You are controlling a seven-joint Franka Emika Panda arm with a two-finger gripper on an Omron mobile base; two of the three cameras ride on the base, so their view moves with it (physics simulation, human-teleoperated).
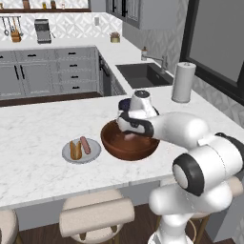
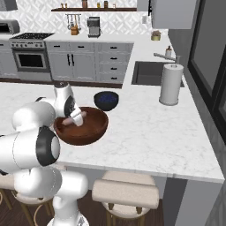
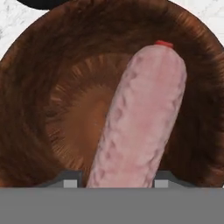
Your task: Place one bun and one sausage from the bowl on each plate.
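The large reddish-brown bowl (image 1: pixel 128 147) (image 2: pixel 84 131) (image 3: pixel 48 100) stands on the marble counter in front of the arm. My gripper (image 3: pixel 114 181) (image 2: pixel 77 118) reaches down into it. A pale pink sausage (image 3: pixel 140 118) (image 2: pixel 67 120) with a red tip sits between the two finger tips, and the gripper is shut on it. The sausage runs up across the bowl's inside. Left of the bowl lies a light grey plate (image 1: pixel 66 155). It carries a bun (image 1: pixel 75 149) and a second sausage (image 1: pixel 85 145) side by side.
A smaller dark blue bowl (image 2: pixel 106 100) sits just behind the big bowl. A white paper towel roll (image 1: pixel 183 82) (image 2: pixel 171 84) stands at the back right next to the sink (image 2: pixel 152 73). Padded stools (image 1: pixel 97 217) line the counter's near edge.
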